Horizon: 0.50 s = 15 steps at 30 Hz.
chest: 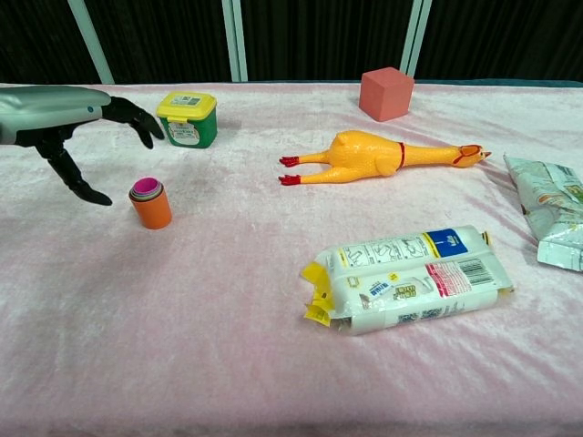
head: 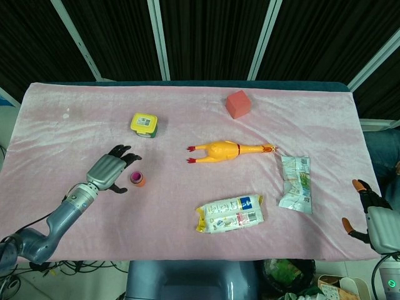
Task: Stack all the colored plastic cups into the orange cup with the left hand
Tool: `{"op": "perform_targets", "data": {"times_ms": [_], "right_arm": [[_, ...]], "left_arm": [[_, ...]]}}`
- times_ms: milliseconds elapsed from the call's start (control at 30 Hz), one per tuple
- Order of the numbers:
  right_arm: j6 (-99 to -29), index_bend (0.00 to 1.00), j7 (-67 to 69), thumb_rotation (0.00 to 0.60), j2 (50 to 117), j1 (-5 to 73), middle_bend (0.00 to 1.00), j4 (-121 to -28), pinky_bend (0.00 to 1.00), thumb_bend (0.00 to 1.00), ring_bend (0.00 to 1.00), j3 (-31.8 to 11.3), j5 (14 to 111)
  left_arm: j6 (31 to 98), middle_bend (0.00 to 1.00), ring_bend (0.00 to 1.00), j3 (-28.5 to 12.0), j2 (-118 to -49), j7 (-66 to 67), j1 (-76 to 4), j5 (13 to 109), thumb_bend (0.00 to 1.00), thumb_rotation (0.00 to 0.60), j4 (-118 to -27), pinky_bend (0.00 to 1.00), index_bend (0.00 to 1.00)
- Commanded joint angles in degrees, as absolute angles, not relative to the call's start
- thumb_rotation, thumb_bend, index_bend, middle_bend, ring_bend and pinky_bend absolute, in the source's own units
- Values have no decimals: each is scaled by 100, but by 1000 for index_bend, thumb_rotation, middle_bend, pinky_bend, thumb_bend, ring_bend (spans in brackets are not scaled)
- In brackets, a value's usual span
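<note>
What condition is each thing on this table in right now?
Orange cup: upright, pink cup nested inside.
Left hand: open, beside the cups, fingers spread.
Right hand: empty, off the table edge.
Green tub: lid on.
Rubber chicken: lying down.

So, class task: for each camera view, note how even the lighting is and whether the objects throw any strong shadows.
Head view: flat, even light on the pink cloth, only a faint shadow by the left hand. Chest view: equally soft, with slim shadows under the rubber chicken and orange cup; no glare.
</note>
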State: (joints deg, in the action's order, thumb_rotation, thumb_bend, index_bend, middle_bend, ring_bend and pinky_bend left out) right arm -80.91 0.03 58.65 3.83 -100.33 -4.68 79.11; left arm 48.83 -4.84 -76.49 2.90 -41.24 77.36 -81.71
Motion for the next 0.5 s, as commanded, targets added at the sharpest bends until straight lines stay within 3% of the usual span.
{"op": "perform_targets", "data": {"times_ms": [33, 333, 500], "right_arm": [[-8091, 36, 5, 600, 5865, 383, 61, -10030, 214, 263, 161, -469, 7910], [-8091, 36, -1, 600, 5867, 387, 61, -10018, 214, 262, 161, -471, 7915], [-8115, 35, -30, 600, 5876, 390, 61, -9996, 214, 263, 161, -480, 7929]], "left_arm": [[5081, 120, 0, -534, -7568, 329, -4072, 7759, 49, 600, -8280, 30, 91], [6042, 137, 0, -469, -6867, 1053, -3533, 7760, 49, 600, -9157, 31, 120], [6722, 136, 0, -244, -6392, 1363, -2999, 7855, 49, 600, -9752, 30, 102]]}}
